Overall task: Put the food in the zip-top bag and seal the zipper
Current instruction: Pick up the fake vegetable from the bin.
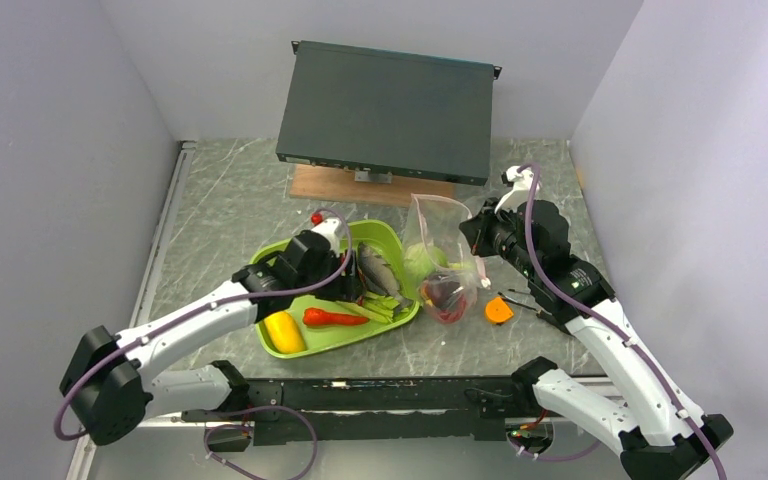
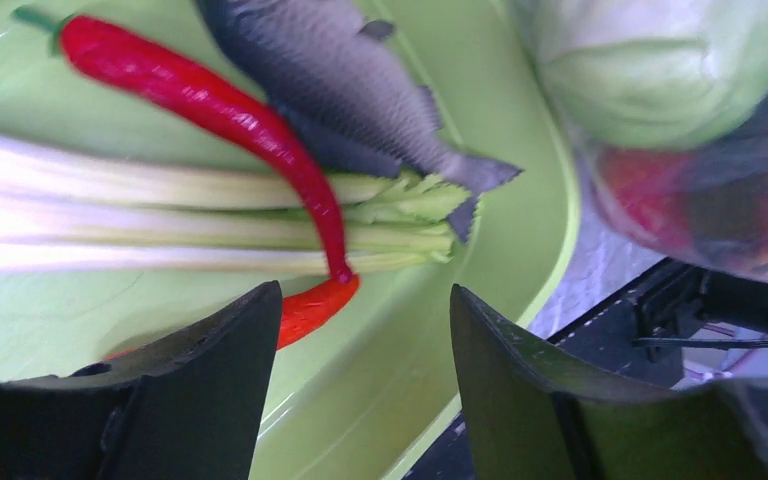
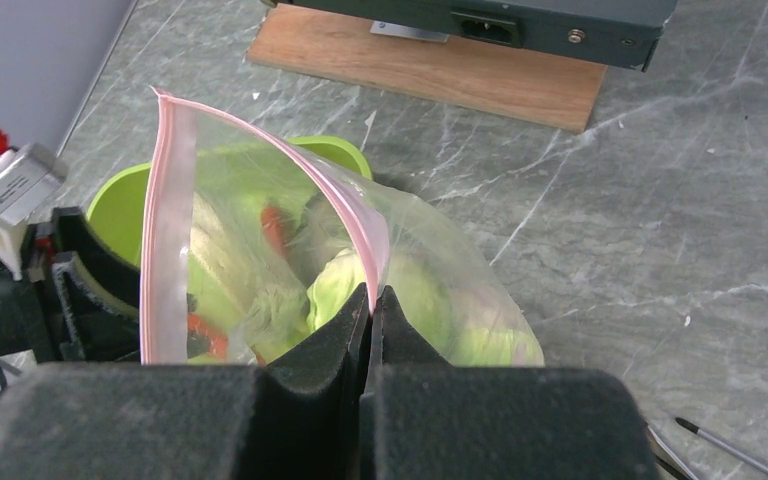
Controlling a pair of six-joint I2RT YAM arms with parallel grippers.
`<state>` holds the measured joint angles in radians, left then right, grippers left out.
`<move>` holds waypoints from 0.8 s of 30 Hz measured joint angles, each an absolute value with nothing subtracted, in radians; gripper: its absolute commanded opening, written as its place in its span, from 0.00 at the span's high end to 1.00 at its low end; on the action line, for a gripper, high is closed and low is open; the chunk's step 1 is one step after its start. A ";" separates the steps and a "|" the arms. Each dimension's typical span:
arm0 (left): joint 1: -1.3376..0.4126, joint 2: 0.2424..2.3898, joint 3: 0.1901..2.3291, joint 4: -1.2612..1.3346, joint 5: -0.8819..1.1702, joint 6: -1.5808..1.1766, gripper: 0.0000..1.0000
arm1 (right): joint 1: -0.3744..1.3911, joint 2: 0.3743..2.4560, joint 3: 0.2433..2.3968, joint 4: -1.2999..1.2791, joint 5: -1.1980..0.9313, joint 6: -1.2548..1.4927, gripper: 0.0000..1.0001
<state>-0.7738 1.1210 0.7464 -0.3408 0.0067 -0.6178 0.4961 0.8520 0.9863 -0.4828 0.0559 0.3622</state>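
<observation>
Left gripper (image 2: 362,300): jaws parted, nothing between them, and you're hanging low over the lime-green tray (image 2: 520,200).

Right gripper (image 3: 370,300): pinched tight on the zipper (image 3: 345,215), holding the zip-top bag (image 3: 260,250) upright with its mouth agape, just beside the tray on the worktop (image 1: 230,200).

In the bag: the pale cabbage (image 1: 422,262) on top and something red (image 1: 447,297) beneath it (hard to name through the crinkles).

In the tray: grey fish (image 2: 330,80), two red chillies (image 2: 230,110), green stalks (image 2: 160,215), yellow fruit (image 1: 283,332).

Progress: partway, I'd say. There are five pieces to move, and the seal is not yet pressed.

Risk one: one chilli lies across the stalks right under your jaws. Close here and you may catch both, or nip only the chilli's thin tip and have it swing and slip.

Risk two: the bag hangs from a single pinch. If a long piece jams against the rim, it could tug the strip free or fold the mouth shut.

Risk three: the bag stands close to the tray's edge, so a wide swing of the left arm could knock it over.
</observation>
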 measured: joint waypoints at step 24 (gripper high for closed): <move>-0.826 1.008 0.650 -0.570 -0.161 -0.928 0.00 | 0.496 0.852 0.986 -0.473 -0.002 0.372 1.00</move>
